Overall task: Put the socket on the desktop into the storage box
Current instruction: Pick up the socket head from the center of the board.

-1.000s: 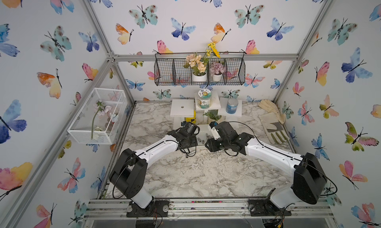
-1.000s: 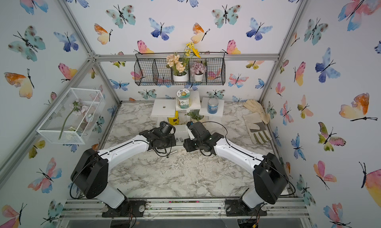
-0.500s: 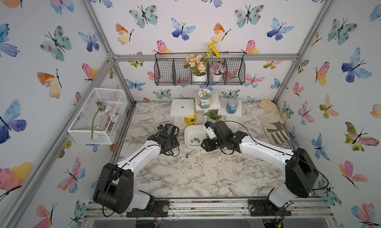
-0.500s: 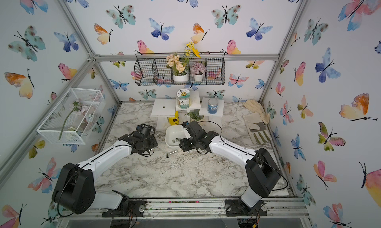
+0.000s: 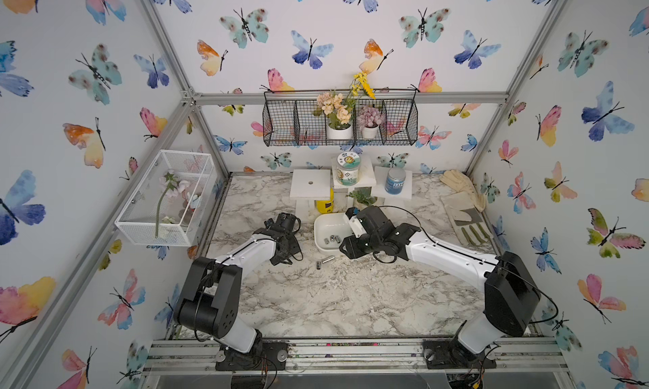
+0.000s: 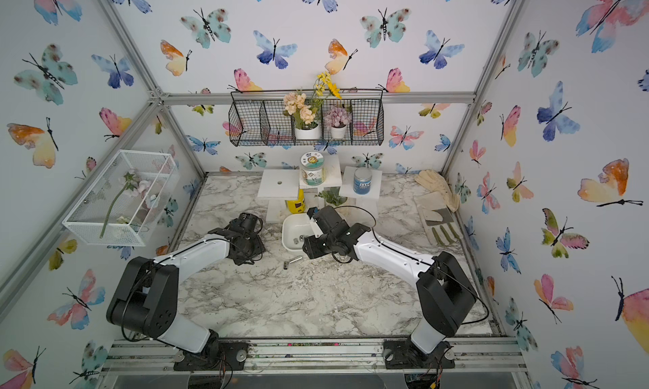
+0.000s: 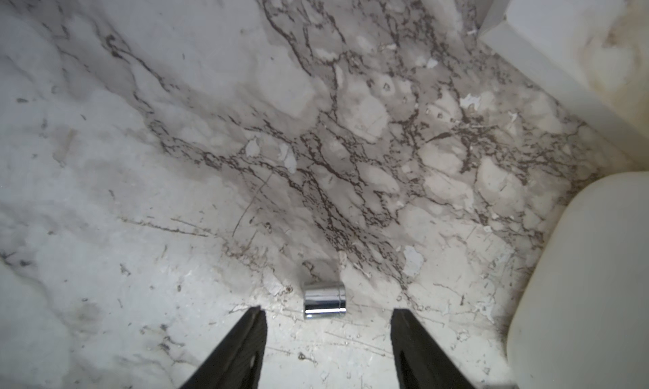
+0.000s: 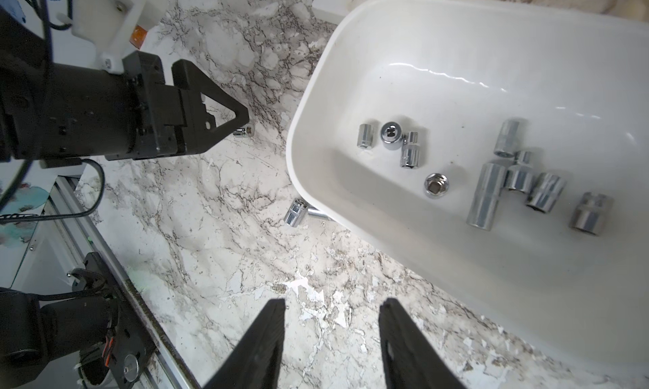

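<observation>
Left tool [image 7: 327,310], right tool [image 8: 332,300] (jaws parted)

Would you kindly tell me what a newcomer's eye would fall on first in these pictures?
The butterfly wallpaper on every wall catches the eye first. Next, the left arm is over the desktop left of the right arm, which is at the white storage box; the box holds a scatter of shiny sockets. A loose socket lies on the marble just ahead of the open left hand.
</observation>
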